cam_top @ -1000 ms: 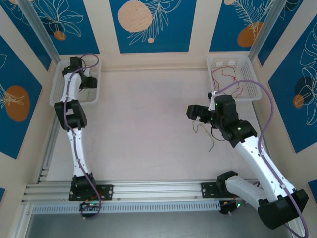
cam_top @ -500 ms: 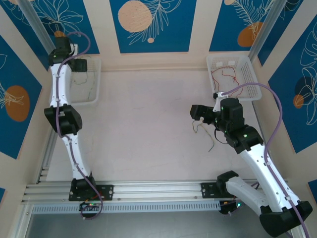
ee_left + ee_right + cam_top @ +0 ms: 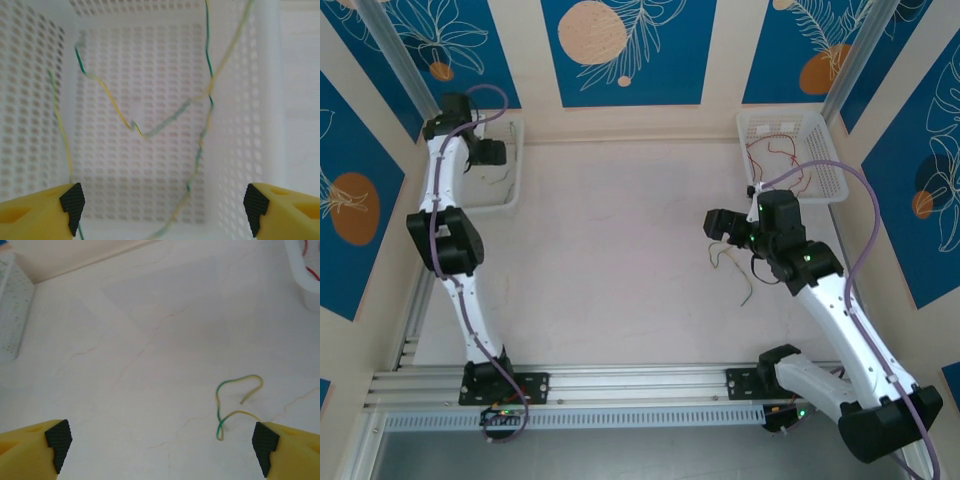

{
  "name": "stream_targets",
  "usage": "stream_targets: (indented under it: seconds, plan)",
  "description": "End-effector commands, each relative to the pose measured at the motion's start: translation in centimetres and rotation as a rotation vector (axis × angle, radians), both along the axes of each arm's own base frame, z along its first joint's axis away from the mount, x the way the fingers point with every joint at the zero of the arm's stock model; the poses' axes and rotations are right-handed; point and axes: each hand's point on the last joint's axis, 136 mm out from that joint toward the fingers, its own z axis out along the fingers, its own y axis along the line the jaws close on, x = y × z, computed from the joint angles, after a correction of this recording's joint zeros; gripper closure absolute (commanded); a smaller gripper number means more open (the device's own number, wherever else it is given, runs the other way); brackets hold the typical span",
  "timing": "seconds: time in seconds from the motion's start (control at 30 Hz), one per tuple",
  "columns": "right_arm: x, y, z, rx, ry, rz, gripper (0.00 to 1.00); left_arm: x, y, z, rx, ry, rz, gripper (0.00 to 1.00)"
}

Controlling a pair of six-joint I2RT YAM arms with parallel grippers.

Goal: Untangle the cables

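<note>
Green-and-yellow cables [image 3: 112,105] lie in loose squiggles inside the white left basket [image 3: 270,100]. My left gripper [image 3: 162,205] hangs open above them, with nothing between its black pads [image 3: 72,200]. From above, the left gripper [image 3: 492,152] sits over that basket [image 3: 505,200]. My right gripper [image 3: 720,225] is open over the table. A green-and-yellow cable [image 3: 220,405] lies curled on the table just inside its right pad [image 3: 262,445]. That cable [image 3: 732,262] trails toward the arm. Red cables [image 3: 775,155] rest in the right basket [image 3: 790,120].
The table [image 3: 620,230] is pale with faint hairline marks. A corner of the right basket [image 3: 300,275] with a red cable [image 3: 312,272] shows in the right wrist view. The far left basket [image 3: 10,310] is at that view's left edge. Walls stand close behind both baskets.
The left arm rose out of the left basket, then settled lower over it, and its jaws widened. The right arm shifted only slightly.
</note>
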Motion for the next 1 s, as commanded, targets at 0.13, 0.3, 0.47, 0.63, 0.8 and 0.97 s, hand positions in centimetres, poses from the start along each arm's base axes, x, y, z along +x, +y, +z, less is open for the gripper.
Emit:
stream_targets:
  seconds: [0.13,0.3,0.47,0.63,0.8,0.97]
  plan:
    - [0.5,-4.3,-7.4,-0.224,0.367,-0.128,0.11,-7.3,-12.4,18.3,-0.152,-0.456,-0.171,0.14]
    - [1.6,-4.2,-10.6,0.004,0.446,-0.124,0.11,-14.8,-22.5,18.1,-0.276,-0.574,-0.341,0.15]
    - [2.5,-1.3,-12.3,0.091,0.525,-0.046,0.1,-20.8,-28.7,11.6,-0.369,-0.45,-0.486,0.17]
    - [3.2,0.2,-15.3,0.071,0.591,-0.022,0.21,-25.6,-28.2,5.3,-0.359,-0.377,-0.487,0.17]
    - [3.2,2.5,-17.7,0.036,0.661,0.043,0.6,-27.6,-25.6,4.1,-0.311,-0.389,-0.45,0.15]
    - [3.8,4.1,-18.0,-0.01,0.655,0.073,0.96,-27.7,-25.2,3.9,-0.284,-0.405,-0.461,0.13]
